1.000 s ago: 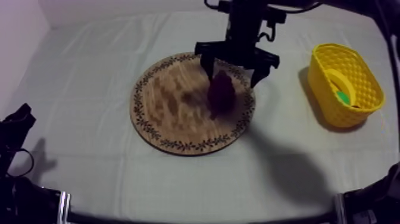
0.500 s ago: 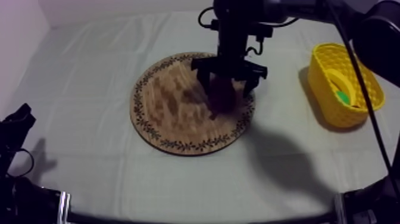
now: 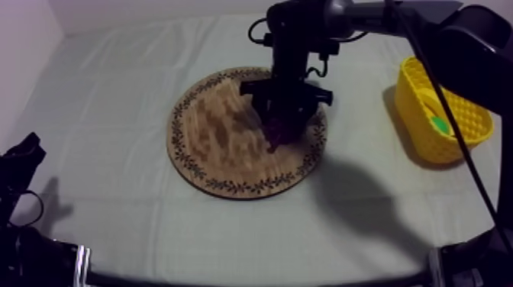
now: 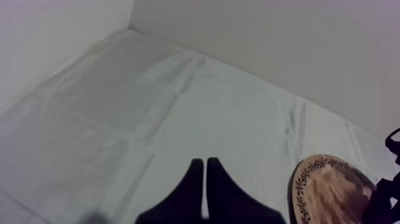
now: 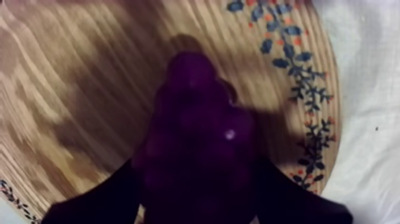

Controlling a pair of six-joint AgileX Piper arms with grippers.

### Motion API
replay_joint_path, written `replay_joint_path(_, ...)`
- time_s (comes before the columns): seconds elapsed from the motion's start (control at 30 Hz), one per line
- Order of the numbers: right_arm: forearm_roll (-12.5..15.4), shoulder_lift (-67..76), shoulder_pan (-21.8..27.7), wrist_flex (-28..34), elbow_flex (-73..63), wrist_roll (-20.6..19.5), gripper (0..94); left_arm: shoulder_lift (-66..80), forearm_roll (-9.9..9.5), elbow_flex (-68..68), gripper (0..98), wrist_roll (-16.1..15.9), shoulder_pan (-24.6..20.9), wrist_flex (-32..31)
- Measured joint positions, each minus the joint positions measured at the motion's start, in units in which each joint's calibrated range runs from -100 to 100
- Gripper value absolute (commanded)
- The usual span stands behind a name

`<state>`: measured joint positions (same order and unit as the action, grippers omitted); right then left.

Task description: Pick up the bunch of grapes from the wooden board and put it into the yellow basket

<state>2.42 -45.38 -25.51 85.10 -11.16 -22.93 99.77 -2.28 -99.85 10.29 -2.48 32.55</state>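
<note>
The dark purple bunch of grapes lies on the right half of the round wooden board. My right gripper stands straight down over it from the upper right. In the right wrist view its black fingers stand on both sides of the bunch of grapes, still open and closing, with the board underneath. The bunch still rests on the wood. The yellow basket stands at the right side of the table. My left gripper rests low at the left, fingers together as a narrow wedge.
Inside the basket lie a yellow shape and something green. Bare cloth surrounds the board. The board's rim shows to the right of my left gripper, with a wall behind the table's far edge.
My right gripper came down around the grapes and its fingers have begun to draw in but are still wide open. The left arm has stayed still.
</note>
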Motion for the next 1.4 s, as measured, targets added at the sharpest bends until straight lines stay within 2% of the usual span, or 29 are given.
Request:
replay_joint_path(0.37,-1.03,7.36,0.46,1.35,1.79,1.66,39.4,0.0,0.0,0.0,0.0,0.0,0.0,0.0)
replay_joint_path(0.7,-3.43,21.4,1.5,6.19,4.46,6.89,38.8,0.0,0.0,0.0,0.0,0.0,0.0,0.0)
replay_joint_path(1.0,-3.25,32.22,4.89,9.4,4.77,13.1,38.2,0.0,0.0,0.0,0.0,0.0,0.0,0.0)
replay_joint_path(1.2,-3.31,37.15,7.29,9.49,8.27,15.09,38.8,0.0,0.0,0.0,0.0,0.0,0.0,0.0)
replay_joint_path(1.4,-4.75,41.78,11.4,9.57,13.2,17.56,39.5,0.0,0.0,0.0,0.0,0.0,0.0,0.0)
